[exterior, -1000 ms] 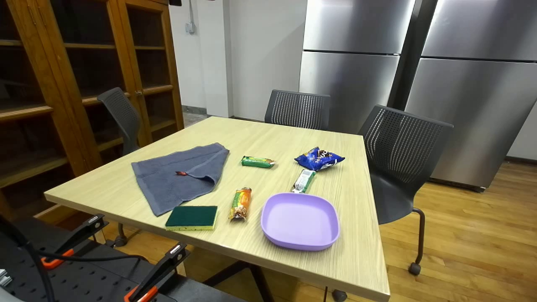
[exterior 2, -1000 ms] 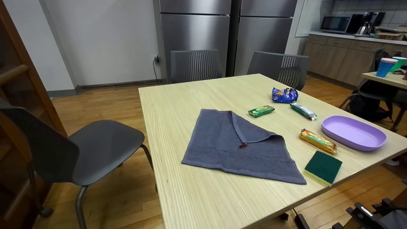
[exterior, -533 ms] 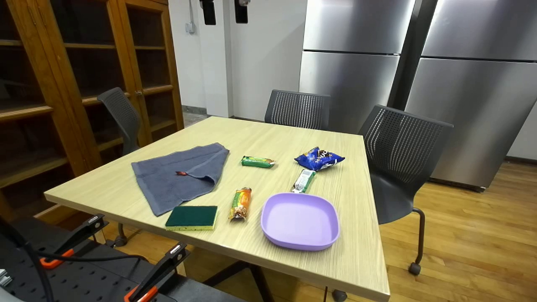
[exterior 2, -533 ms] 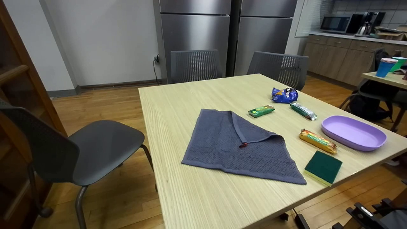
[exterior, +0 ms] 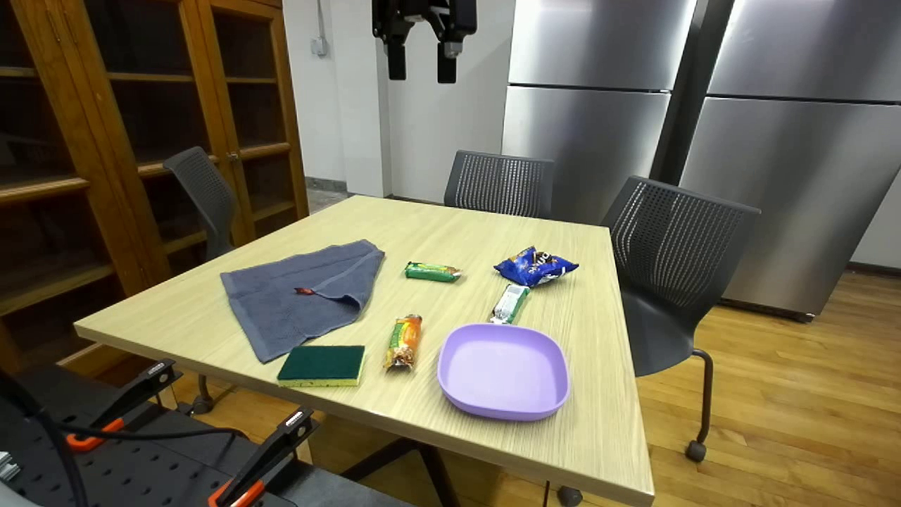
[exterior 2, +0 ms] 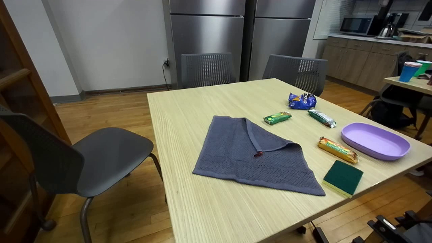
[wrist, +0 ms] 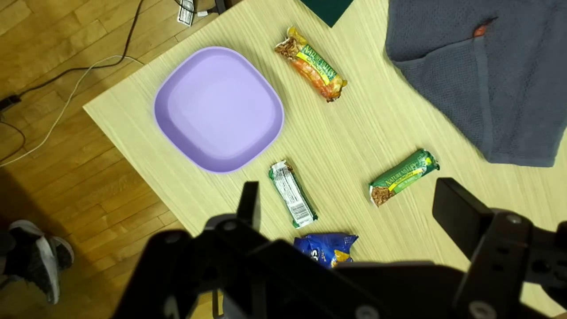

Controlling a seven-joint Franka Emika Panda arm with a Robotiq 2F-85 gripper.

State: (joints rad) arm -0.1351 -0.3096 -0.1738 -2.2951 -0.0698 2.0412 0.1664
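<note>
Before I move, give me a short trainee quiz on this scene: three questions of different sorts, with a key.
1. How many wrapped bars lie on the wood-grain table?
2. True or false: the fingers stand open above the table, holding nothing.
3. Which wrapped bar lies nearest the green-and-yellow scrub sponge?

Key: 1. Three. 2. True. 3. The orange Nature Valley bar.

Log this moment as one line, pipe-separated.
gripper: open, holding nothing, above table | orange bar: on table, apart from purple dish | blue bag: on table | gray towel: partly folded
</note>
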